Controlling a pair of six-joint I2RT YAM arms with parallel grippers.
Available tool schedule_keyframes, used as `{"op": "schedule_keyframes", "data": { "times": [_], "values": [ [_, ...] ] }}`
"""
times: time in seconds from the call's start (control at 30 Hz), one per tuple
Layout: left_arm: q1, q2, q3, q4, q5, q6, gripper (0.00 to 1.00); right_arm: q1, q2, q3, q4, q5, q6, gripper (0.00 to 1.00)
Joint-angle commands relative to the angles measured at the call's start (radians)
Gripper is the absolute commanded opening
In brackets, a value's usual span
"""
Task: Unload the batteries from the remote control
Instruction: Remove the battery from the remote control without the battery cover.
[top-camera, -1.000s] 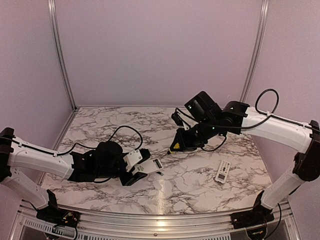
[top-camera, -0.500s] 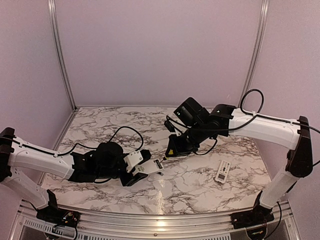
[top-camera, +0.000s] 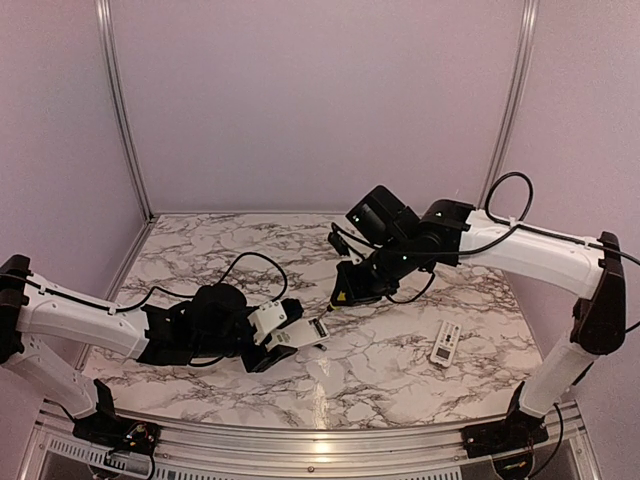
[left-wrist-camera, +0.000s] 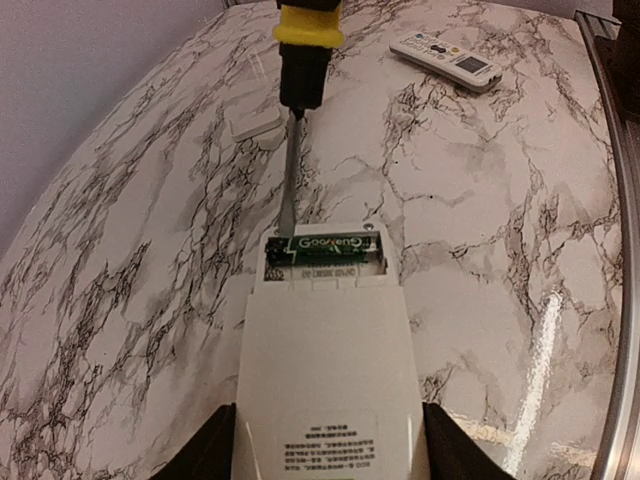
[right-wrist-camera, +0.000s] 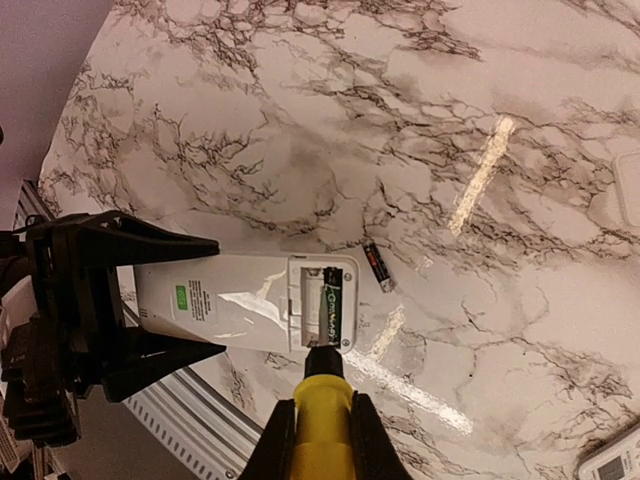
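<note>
**1. Left gripper**: nearest you, clamped across the remote control. It holds the remote back side up, with the open battery compartment at the far end.

**2. Seated battery**: green-labelled, in the farther slot. Its long axis runs across the remote's width. The nearer slot looks empty.

**3. Screwdriver**: its yellow handle is gripped tight in the right gripper. The shaft runs along the remote's length, square to the seated battery. In the left wrist view the tip meets that battery's left end. You will likely need to lever that end upward rather than push along the cell.

**4. Loose battery**: on the table, just beside the compartment end and not touching the remote.

**5. Cover plate**: flat on the table, beyond the tip.

**6. Second remote**: farthest away, well apart from the rest.
</note>
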Motion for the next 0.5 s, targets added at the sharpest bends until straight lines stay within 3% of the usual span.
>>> {"op": "schedule_keyframes", "data": {
  "times": [0.0,0.47],
  "values": [
    [-0.010,0.012,0.019,0.042,-0.011,0.005,0.00,0.008,-0.005,0.042,-0.030,0.044,-0.010,0.00],
    [-0.016,0.013,0.025,0.048,-0.022,0.003,0.00,0.019,0.018,0.012,-0.030,0.037,-0.024,0.00]
  ]
}}
